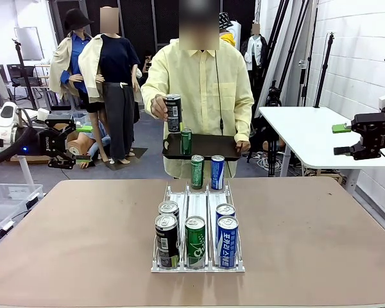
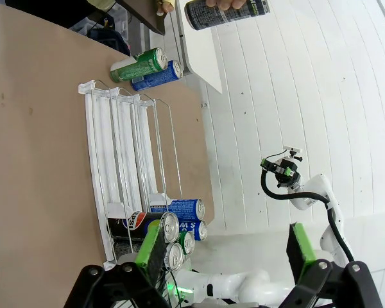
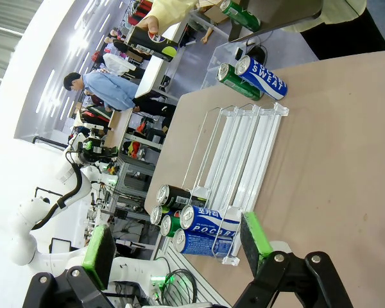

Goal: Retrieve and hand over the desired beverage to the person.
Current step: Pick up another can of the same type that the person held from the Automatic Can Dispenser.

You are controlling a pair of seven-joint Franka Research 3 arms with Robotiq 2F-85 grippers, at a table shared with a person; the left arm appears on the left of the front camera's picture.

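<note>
The person (image 1: 199, 77) stands at the far side of the table. One hand holds a black tray (image 1: 212, 149) with a green can (image 1: 186, 141) on it, the other a black can (image 1: 173, 113) just above it. A white wire rack (image 1: 197, 266) holds black cans (image 1: 167, 240), a green can (image 1: 195, 242) and blue cans (image 1: 226, 240) at its near end. Beyond its far end stand a green can (image 1: 197, 171) and a blue can (image 1: 217, 171). My left gripper (image 1: 82, 142) (image 2: 226, 247) hangs open off the table's left. My right gripper (image 1: 340, 139) (image 3: 178, 247) hangs open off its right.
The brown table (image 1: 321, 244) is bare on both sides of the rack. A white table (image 1: 301, 128) stands behind on the right. A clear plastic bin (image 1: 3, 199) sits by the table's left edge.
</note>
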